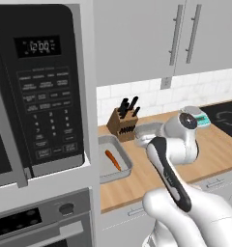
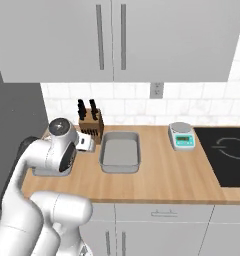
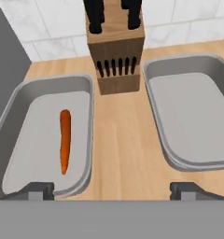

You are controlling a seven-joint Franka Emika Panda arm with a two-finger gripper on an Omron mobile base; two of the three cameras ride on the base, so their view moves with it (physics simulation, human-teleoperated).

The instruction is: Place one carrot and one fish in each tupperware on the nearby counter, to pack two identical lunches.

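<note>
Tupperware: L base view shows left tray [image 1: 119, 164] on counter [image 1: 219, 154] w/ carrot [image 1: 112, 159] lying in it, knife block [image 1: 123, 123] just behind; 2nd tray [image 1: 148, 129] partly behind arm. R base view: bare right tray [image 2: 120, 151] beside block [image 2: 90, 125], scale [image 2: 181, 135] further right, near stovetop [image 2: 227, 152]. Hand view: claw [image 3: 113, 190] wide open, holding nothing, above counter strip btwn trays; carrot [image 3: 65, 140] in left tray [image 3: 81, 177], right tray [image 3: 188, 119] bare.
</note>
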